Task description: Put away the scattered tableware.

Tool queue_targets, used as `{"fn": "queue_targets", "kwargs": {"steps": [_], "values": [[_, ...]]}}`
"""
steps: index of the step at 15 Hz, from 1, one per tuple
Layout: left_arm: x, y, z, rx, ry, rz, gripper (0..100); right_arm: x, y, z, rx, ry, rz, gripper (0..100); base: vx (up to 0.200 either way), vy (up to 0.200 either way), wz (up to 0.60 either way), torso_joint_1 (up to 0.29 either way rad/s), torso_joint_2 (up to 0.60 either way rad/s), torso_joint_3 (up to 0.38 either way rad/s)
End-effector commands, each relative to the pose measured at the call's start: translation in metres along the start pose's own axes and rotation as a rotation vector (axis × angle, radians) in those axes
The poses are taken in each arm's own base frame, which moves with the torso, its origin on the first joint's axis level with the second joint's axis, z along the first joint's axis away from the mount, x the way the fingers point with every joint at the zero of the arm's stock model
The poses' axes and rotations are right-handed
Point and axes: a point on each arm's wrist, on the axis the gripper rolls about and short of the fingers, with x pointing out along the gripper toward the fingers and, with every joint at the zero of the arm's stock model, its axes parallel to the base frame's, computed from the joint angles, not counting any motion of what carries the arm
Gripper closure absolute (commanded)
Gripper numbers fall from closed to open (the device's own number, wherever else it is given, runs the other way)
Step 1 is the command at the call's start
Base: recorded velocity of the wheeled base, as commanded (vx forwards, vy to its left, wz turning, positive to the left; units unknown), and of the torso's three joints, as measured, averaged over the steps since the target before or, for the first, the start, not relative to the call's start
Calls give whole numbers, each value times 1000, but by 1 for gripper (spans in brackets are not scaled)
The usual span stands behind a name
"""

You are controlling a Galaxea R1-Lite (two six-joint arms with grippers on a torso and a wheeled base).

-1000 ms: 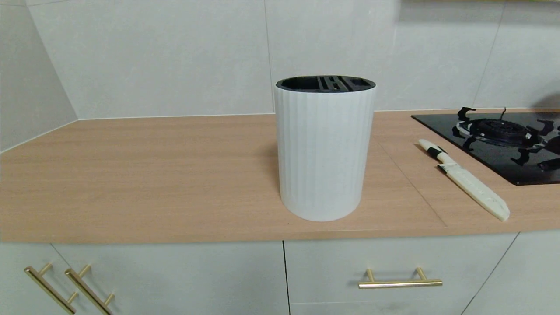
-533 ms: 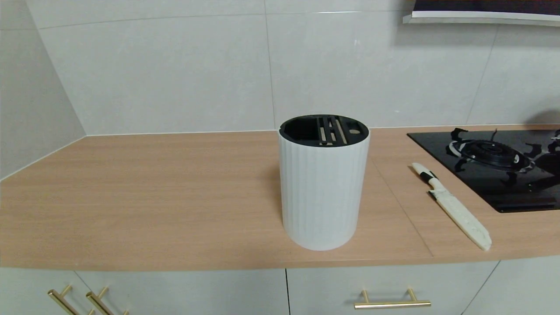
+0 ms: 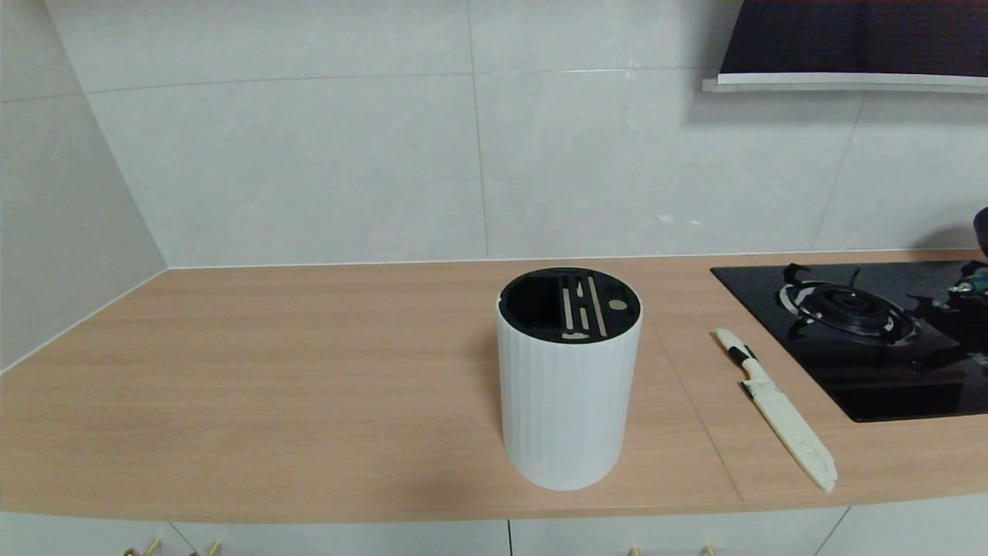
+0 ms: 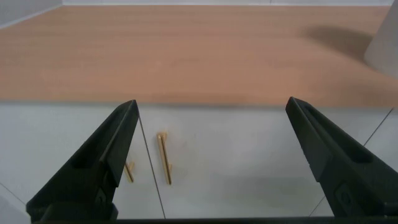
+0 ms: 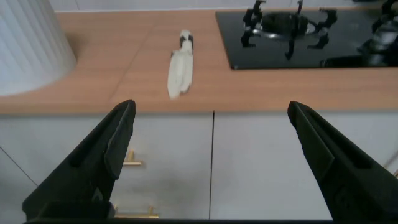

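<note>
you see a white ribbed holder [image 3: 567, 409] standing upright on the surface [image 3: 309, 371], its top black and slotted. to its right, apart from it, a cream knife [image 3: 778, 413] with a black-banded handle lies flat, tip toward the front edge.

Centre of frame: holder [image 3: 569, 401] upright on tabletop [image 3: 309, 371]. Lower right: knife [image 3: 776, 409] flat on tabletop, between holder and stove [image 3: 864, 340], touching neither. Stove at right edge; hood [image 3: 849, 46] above it, upper right.
</note>
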Motion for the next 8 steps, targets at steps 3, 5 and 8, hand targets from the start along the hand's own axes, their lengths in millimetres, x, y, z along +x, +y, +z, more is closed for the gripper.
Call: {"fn": "queue_targets", "kwargs": {"steps": [3,5,8], "values": [[0,0,0,-1,1,1,0,0,0,0,0,1,1,0,0,0,0,250,-546,-299],[0,0,0,-1,-1,1,0,0,0,0,0,1,2,0,0,0,0,264,-559,-308],[0,0,0,-1,1,1,0,0,0,0,0,1,1,0,0,0,0,279,-587,-312]]}}
